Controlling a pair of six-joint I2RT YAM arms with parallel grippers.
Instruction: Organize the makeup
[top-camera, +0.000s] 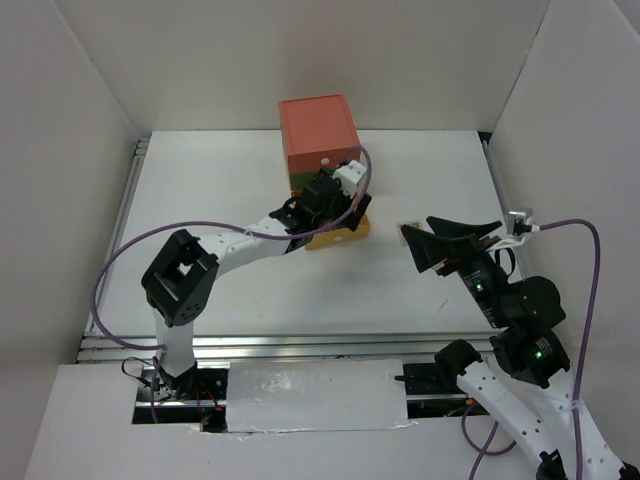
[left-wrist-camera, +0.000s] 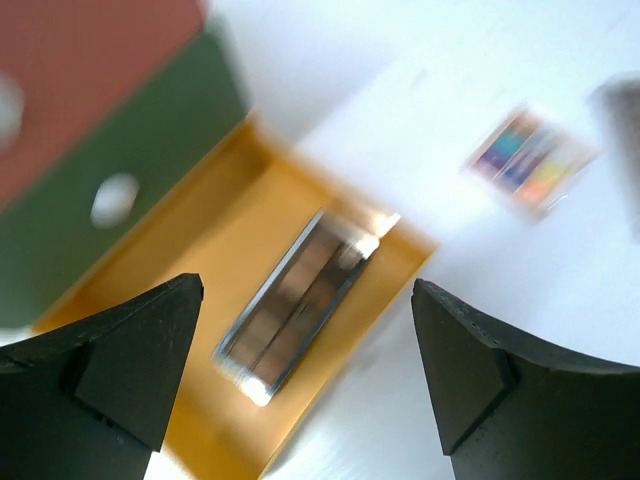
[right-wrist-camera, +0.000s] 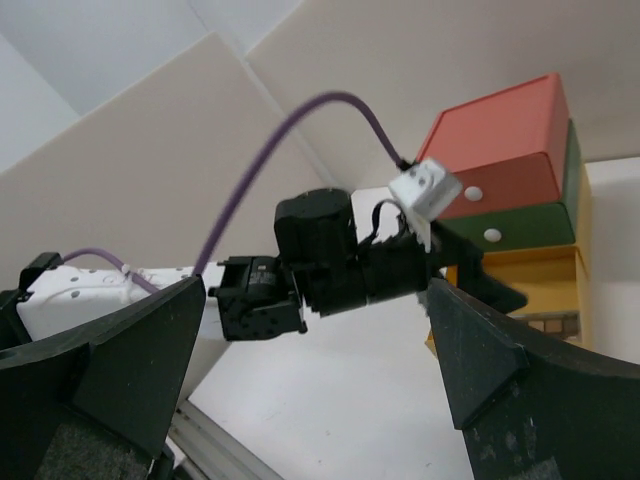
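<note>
Stowing step: brown palette (left-wrist-camera: 300, 300) lying in yellow drawer (left-wrist-camera: 190, 245), left claw (left-wrist-camera: 305, 290) moving swiftly above, wide open, empty. Next, the multicolour palette (left-wrist-camera: 530, 165) at two o'clock likely needs grasping.

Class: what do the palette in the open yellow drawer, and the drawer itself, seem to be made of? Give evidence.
Brown palette: likely glossy plastic under a clear lid; bright glare at its ends, though blurred.
Yellow drawer: matte, evenly coloured, thin flat walls; card or matte plastic, cannot tell which.

Left arm (top-camera: 238, 250), right arm (top-camera: 510, 400): white links, black joints, purple cables (top-camera: 110, 275); black wedge claw fingers (left-wrist-camera: 120, 370).
</note>
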